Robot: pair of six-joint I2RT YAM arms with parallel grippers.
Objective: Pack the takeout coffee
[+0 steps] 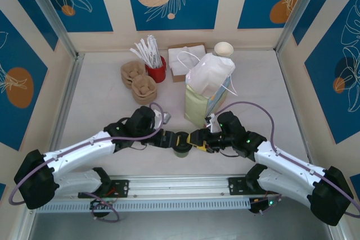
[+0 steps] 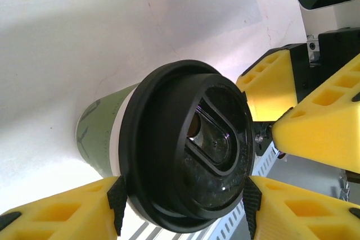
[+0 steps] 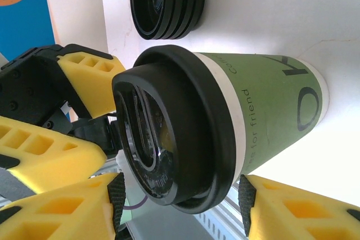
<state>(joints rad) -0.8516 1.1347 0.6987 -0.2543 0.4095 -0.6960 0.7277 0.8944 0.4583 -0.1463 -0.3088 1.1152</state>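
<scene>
The takeout coffee (image 1: 181, 150) stands upright on the white table between the two arms, a paper cup with a green band and a black lid. In the left wrist view the coffee (image 2: 185, 167) has its lid before my left gripper (image 2: 184, 200), both black pads open above the lid. Seen from above, the left gripper (image 1: 175, 139) comes in from the left. My right gripper (image 1: 198, 140) comes in from the right. It is at the same lid (image 3: 169, 133), and the right gripper (image 3: 181, 198) stands open with small gaps at both pads.
A pale green paper bag (image 1: 199, 108) stands just behind the cup, a white bag (image 1: 211, 74) against it. A stack of black lids (image 3: 166, 4) lies nearby. A red cup of sticks (image 1: 156, 71), brown carriers (image 1: 138, 80) and cream cups (image 1: 223, 49) stand at the back.
</scene>
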